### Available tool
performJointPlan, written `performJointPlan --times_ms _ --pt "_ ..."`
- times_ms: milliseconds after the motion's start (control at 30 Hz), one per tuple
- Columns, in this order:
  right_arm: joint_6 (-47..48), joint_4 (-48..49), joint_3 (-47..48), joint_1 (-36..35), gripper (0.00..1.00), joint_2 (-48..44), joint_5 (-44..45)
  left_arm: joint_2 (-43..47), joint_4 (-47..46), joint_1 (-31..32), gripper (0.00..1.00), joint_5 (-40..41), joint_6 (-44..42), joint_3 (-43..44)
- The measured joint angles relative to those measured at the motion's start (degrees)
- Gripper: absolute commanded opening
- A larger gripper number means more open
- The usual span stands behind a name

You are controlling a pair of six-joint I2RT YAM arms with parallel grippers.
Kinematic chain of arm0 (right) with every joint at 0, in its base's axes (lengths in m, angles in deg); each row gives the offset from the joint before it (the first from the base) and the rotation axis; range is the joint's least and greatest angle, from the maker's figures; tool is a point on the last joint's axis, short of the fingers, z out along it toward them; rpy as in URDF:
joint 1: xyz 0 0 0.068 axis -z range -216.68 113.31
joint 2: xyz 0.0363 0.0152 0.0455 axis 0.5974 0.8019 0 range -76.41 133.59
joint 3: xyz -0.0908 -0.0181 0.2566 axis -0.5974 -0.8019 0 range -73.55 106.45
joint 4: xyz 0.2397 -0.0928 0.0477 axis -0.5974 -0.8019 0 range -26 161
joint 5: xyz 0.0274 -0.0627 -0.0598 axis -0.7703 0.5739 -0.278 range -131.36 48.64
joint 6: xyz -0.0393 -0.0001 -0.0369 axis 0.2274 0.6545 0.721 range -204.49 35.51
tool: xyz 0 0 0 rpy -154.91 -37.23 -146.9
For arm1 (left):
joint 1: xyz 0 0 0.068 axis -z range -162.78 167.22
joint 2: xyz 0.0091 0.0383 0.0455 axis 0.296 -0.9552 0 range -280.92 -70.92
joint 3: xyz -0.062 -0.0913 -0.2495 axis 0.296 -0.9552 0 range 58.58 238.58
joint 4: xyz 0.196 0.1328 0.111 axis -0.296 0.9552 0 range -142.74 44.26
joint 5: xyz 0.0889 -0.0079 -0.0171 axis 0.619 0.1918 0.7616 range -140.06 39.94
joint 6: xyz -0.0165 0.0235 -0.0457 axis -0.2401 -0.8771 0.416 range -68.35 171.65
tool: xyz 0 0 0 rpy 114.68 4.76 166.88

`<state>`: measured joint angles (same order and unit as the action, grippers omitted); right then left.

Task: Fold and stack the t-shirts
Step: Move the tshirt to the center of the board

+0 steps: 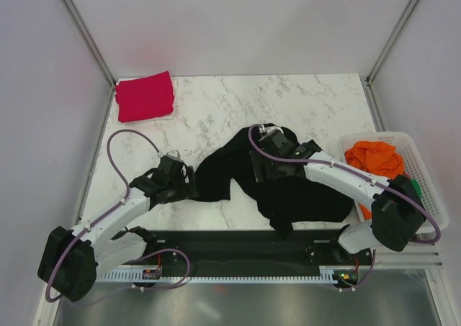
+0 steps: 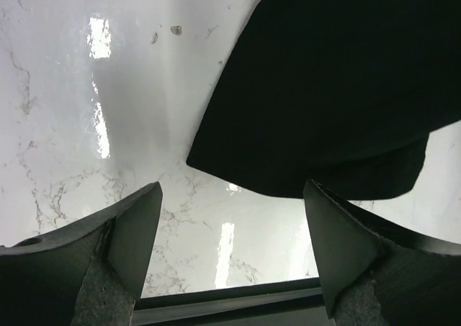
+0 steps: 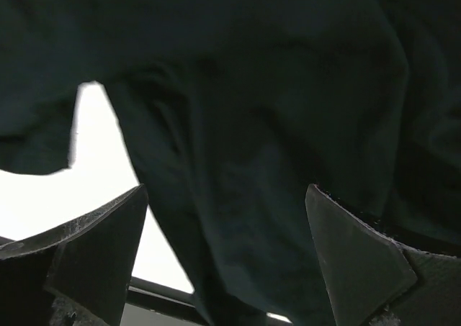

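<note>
A black t-shirt (image 1: 288,186) lies crumpled across the middle and front of the marble table. My left gripper (image 1: 189,183) is open and empty, low over the table just left of the shirt's left edge (image 2: 324,96). My right gripper (image 1: 261,169) is open right over the shirt's middle, with dark cloth (image 3: 252,160) filling its view between the fingers. A folded red t-shirt (image 1: 145,96) lies at the back left corner. An orange t-shirt (image 1: 375,158) sits in the white basket (image 1: 425,189) at the right.
The table's front edge and a black rail (image 1: 245,243) run just in front of the shirt. Bare marble (image 1: 238,106) lies between the red shirt and the black one. Frame posts stand at the back corners.
</note>
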<state>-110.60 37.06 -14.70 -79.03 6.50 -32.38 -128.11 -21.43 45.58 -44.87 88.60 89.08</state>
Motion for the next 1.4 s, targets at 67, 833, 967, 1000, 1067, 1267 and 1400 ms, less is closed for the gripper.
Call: performJointPlan --times_ms 67,833,967,1000,1067,1267,1400 --pt "0.0 -0.1 -1.6 0.5 0.98 -0.2 0.0 -2.0 -1.1 0.0 0.84 0.3 0.9 -0.3" --pt "-2.3 1.1 -10.9 6.2 0.98 -2.6 0.8 -15.1 -8.1 -2.5 0.02 -0.9 1.2 2.5" --pt "-3.2 1.1 -11.8 11.7 0.98 -2.5 1.9 -6.0 -1.0 -4.6 0.02 -0.6 0.4 5.5" --pt "-3.3 1.1 -11.8 13.0 0.98 -2.3 2.4 -3.3 0.3 -5.7 0.02 -0.5 -0.1 6.8" --pt "-3.3 1.2 -11.5 14.8 0.98 -0.9 3.2 2.5 3.3 -10.4 0.02 -0.7 -1.9 11.5" --pt "-2.0 0.4 -2.8 15.4 0.98 12.5 2.8 10.0 8.9 -21.1 0.02 -1.7 -6.4 19.4" --pt "1.7 -0.1 13.0 15.6 0.98 25.6 3.9 10.7 14.2 -22.3 0.02 -2.4 -8.0 21.2"
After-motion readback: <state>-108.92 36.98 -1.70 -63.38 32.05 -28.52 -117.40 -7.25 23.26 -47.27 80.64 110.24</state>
